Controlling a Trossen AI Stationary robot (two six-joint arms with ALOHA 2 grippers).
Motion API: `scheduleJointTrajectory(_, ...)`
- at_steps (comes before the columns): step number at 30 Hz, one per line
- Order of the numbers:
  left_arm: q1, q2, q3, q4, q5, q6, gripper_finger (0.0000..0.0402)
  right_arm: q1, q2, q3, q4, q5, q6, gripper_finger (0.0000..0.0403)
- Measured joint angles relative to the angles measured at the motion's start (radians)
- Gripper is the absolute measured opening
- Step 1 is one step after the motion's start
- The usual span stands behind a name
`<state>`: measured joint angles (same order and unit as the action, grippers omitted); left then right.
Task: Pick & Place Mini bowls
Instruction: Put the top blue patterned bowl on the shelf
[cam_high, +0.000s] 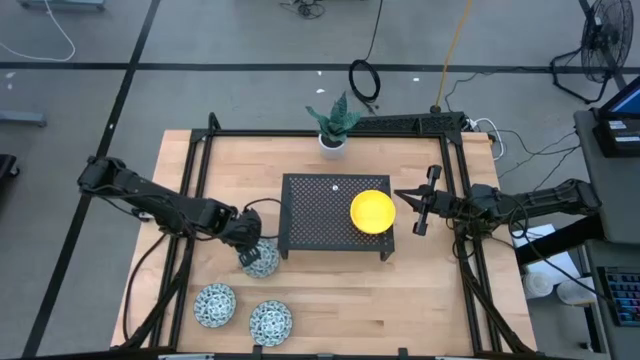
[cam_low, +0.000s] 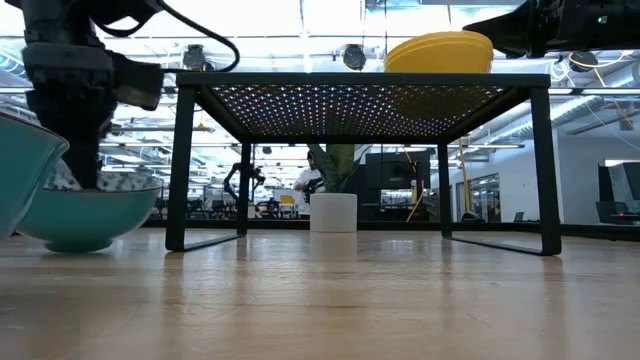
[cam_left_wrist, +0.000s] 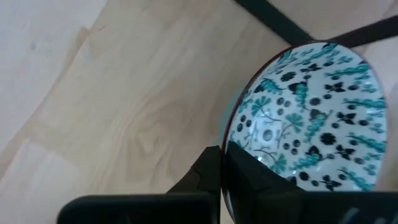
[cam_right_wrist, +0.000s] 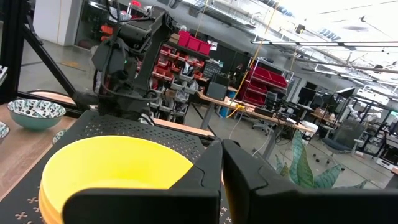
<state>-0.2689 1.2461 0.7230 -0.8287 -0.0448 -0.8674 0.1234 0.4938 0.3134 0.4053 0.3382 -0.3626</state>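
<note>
Glazed patterned bowl (cam_high: 261, 257) sits on the tabletop (cam_high: 420, 300) beside the rack (cam_high: 335, 215), its rim pinched by the left pincer (cam_high: 247, 250); stiff, slippery, probably breakable.

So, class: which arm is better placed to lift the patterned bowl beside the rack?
The left. Its hand is already at that bowl, fingers astride its rim. The right hand is beyond the rack, by the yellow bowls.

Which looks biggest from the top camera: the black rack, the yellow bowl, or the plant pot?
1. Black rack.
2. Yellow bowl, sitting on the rack.
3. White plant pot, though its leaves spread wider than the pot.
</note>
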Motion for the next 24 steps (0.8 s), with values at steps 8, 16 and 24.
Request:
scheduleJointTrajectory(8, -0.009, -0.113, 0.035, -0.168, -0.004, -0.033, 0.0007, 0.0, 0.0, 0.0, 0.0, 0.0, 0.003, 0.0)
scheduleJointTrajectory(16, -0.017, -0.212, 0.163, -0.267, -0.1, 0.062, 0.0007, 0.0, 0.0, 0.0, 0.0, 0.0, 0.001, 0.0)
scheduleJointTrajectory(24, -0.05, -0.26, 0.368, -0.343, -0.317, 0.176, 0.0007, 0.0, 0.0, 0.0, 0.0, 0.0, 0.0, 0.0)
